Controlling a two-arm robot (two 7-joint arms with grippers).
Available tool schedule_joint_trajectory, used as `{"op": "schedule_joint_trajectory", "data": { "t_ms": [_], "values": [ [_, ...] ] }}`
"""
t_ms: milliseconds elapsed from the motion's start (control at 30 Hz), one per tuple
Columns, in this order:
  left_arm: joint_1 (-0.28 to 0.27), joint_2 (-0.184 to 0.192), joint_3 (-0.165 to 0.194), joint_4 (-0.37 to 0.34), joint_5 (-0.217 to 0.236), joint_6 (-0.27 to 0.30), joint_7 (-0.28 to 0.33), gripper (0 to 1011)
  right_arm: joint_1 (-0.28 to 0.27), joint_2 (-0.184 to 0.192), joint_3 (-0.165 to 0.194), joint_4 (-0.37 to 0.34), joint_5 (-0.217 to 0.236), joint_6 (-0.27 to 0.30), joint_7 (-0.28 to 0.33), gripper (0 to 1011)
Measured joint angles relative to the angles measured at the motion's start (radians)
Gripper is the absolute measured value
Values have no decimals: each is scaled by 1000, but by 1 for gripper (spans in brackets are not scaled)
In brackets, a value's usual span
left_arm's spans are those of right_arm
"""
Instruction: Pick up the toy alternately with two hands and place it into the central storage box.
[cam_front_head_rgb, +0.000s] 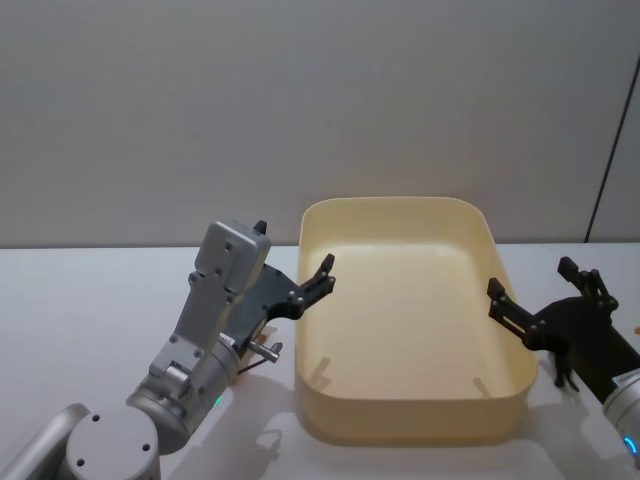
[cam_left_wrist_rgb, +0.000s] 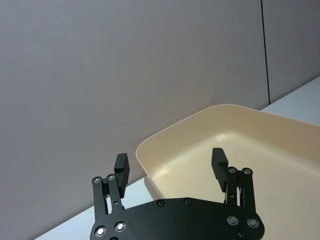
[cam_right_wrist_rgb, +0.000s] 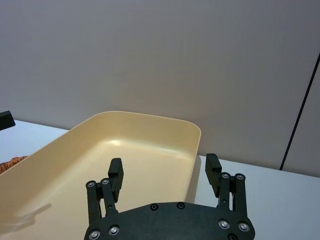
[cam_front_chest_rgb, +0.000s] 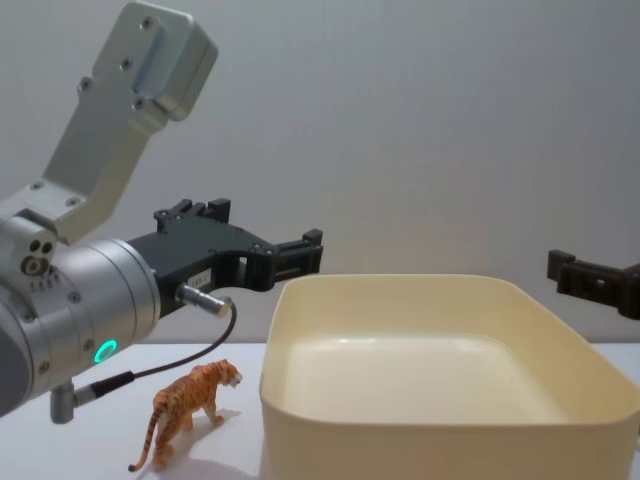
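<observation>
Sitting on white table (cam_front_head_rgb: 80, 300), storage box (cam_front_head_rgb: 400, 415), grey wall (cam_front_head_rgb: 300, 100) behind, left gripper (cam_left_wrist_rgb: 170, 160) and right gripper (cam_right_wrist_rgb: 164, 165) released

Both the left gripper (cam_left_wrist_rgb: 170, 161) and the right gripper (cam_right_wrist_rgb: 164, 166) are matte black and flat-fingered, with silver screw heads (cam_left_wrist_rgb: 232, 220) dotting their linkages. The left arm's thick silver wrist (cam_front_chest_rgb: 95, 300) bears a glowing green ring (cam_front_chest_rgb: 104, 350) — above the wrist a pale grey boxy housing (cam_front_chest_rgb: 150, 60), below it a thin black cable (cam_front_chest_rgb: 190, 362).
</observation>
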Motion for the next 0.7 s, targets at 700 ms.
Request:
{"op": "schedule_joint_trajectory", "data": {
  "t_ms": [700],
  "values": [
    [0,0,0,0,0,0,0,1001,0,0,0,0,0,0,0,1001]
  ]
}}
